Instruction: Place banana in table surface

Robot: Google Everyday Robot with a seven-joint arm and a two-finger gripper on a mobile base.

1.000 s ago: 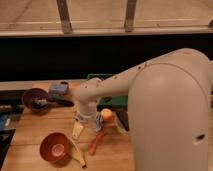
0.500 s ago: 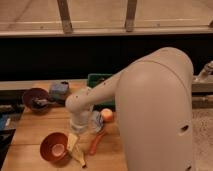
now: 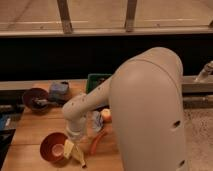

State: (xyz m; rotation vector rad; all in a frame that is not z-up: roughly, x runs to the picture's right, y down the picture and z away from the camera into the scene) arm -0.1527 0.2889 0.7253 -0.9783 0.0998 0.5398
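The pale yellow banana (image 3: 75,152) lies at the front of the wooden table surface (image 3: 35,125), touching the right side of an orange bowl (image 3: 51,146). My gripper (image 3: 75,136) hangs at the end of the white arm, directly above the banana and very close to it. The wrist hides the space between the gripper's fingers, so I cannot tell whether it holds the banana.
An orange-red stick (image 3: 98,142) lies just right of the banana. A small orange ball (image 3: 106,115) and a white object (image 3: 96,121) sit behind it. A dark bowl (image 3: 34,97), a blue-grey box (image 3: 60,90) and a green tray (image 3: 98,80) stand at the back. The arm's large body covers the table's right half.
The arm's body fills about as much of the view as before. The gripper has shifted slightly left and down over the banana by the orange bowl.
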